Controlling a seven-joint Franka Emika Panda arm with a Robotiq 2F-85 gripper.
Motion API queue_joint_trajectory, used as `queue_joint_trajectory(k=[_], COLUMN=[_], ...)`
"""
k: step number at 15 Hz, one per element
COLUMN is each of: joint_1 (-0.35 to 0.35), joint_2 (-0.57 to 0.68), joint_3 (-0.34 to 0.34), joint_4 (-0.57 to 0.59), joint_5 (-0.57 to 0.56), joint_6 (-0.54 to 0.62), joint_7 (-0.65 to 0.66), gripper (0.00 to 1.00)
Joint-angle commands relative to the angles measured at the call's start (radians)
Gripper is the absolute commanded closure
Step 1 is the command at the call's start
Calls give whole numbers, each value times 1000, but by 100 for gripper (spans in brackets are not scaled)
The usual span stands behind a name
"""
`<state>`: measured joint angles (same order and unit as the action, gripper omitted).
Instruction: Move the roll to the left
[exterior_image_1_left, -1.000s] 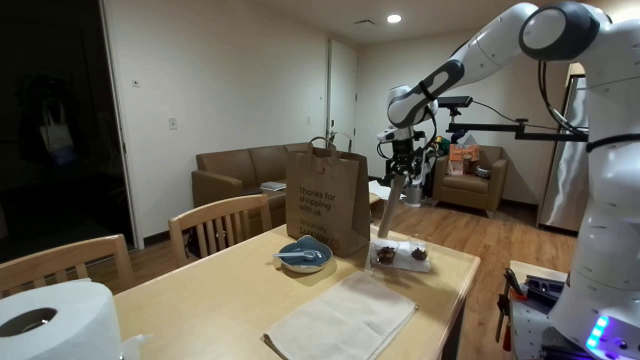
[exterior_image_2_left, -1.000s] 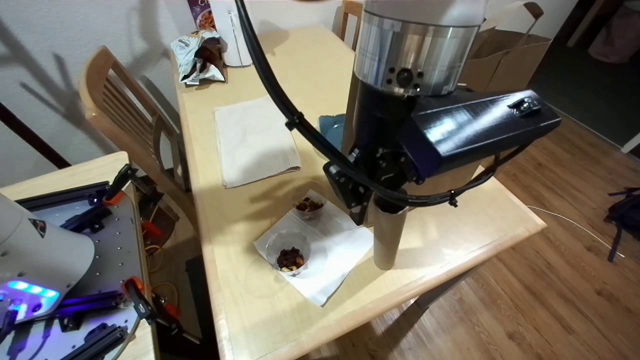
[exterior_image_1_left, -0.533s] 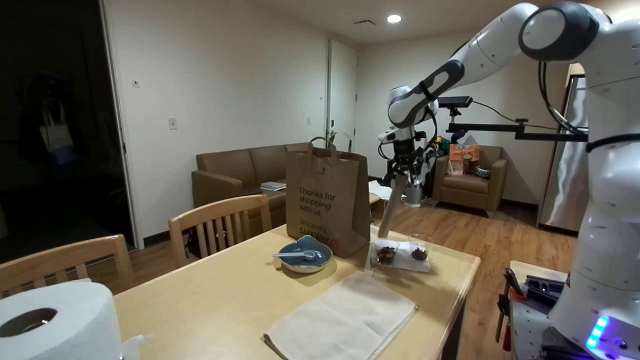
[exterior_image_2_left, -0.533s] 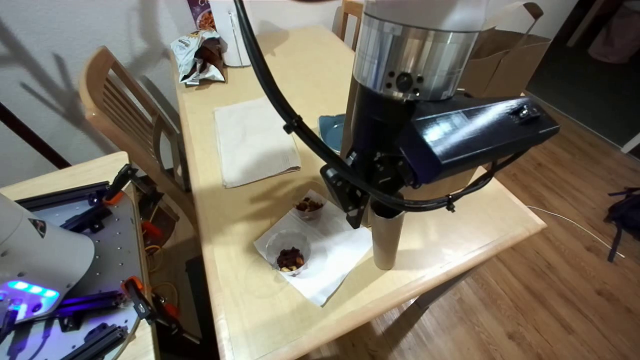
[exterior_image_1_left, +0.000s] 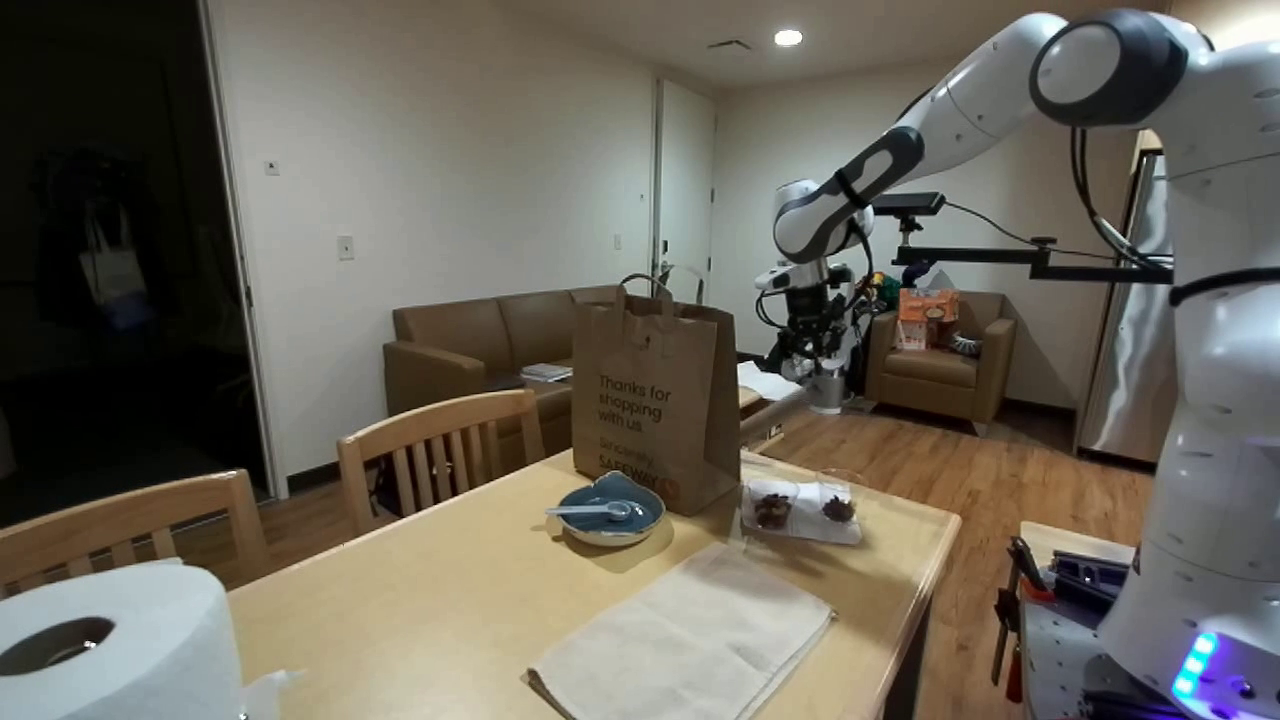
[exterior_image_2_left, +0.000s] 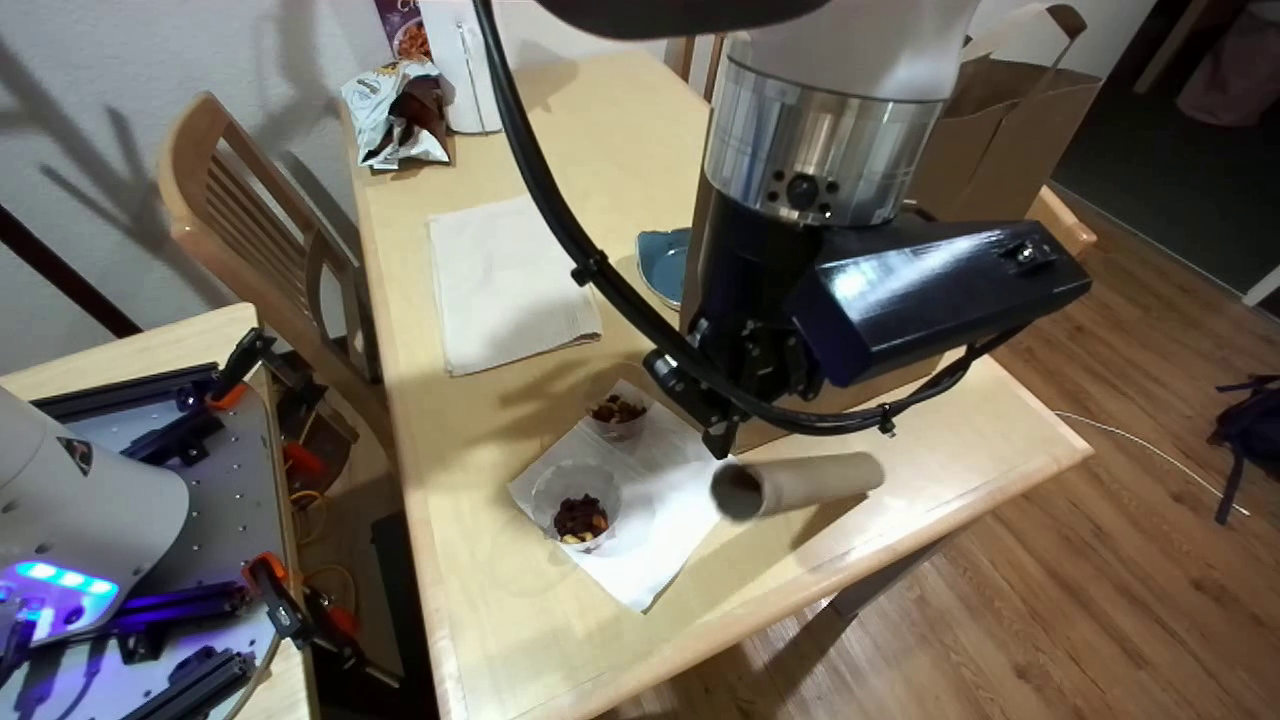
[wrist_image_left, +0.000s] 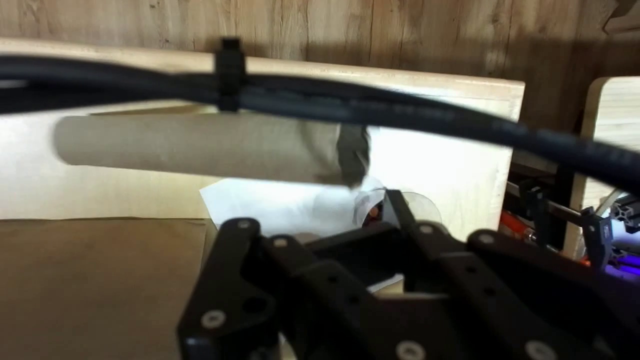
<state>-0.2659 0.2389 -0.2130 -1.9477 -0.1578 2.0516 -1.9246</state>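
Observation:
The roll is a brown cardboard tube (exterior_image_2_left: 825, 480). It is out of the fingers and blurred, tipped almost level over the end of the wooden table, one hollow end toward the white paper. I cannot tell whether it touches the table. In the wrist view the roll (wrist_image_left: 200, 145) lies above and apart from the fingers. My gripper (exterior_image_2_left: 755, 412) is open and empty beside the roll, partly hidden by its cable. The gripper also shows in the wrist view (wrist_image_left: 367, 227) and in an exterior view (exterior_image_1_left: 808, 352).
White paper (exterior_image_2_left: 690, 500) with cups of nuts (exterior_image_2_left: 580, 515) lies beside the roll. A brown bag (exterior_image_1_left: 655, 400), a blue dish (exterior_image_1_left: 590, 522) with a spoon and a folded cloth (exterior_image_1_left: 690, 630) are on the table. The table edge (exterior_image_2_left: 900, 560) runs close past the roll.
The roll stood nearly upright between the fingers. Now it is out of them and tipped over to nearly level. The gripper has opened and moved slightly.

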Motion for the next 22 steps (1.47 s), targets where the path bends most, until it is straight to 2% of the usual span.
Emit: queue_joint_trajectory(k=[1,5,7,8,9,13,14,16,17,19,21,22], joint_1=[-16,-15,-19,-19,-19,-45,-36,-44,-44,-46,-46,-47], joint_2=[20,23,15,5,-13,-52,-24,-42,-45,-28,5,23], joint_3=[17,23,25,23,6,-14,-10,-19,-19,-12,-12,-12], joint_4=[27,28,28,20,7,14,12,12,12,18,39,44], joint_5=[18,15,29,26,23,100,59,75,76,135,182,203], joint_6=[-18,-26,-48,-48,-17,-89,-52,-72,-74,-56,-45,-15], joint_7=[-41,-43,-46,-37,53,89,58,63,65,99,161,204], gripper=[100,100,73,68,61,37,56,43,12,9,0,0])
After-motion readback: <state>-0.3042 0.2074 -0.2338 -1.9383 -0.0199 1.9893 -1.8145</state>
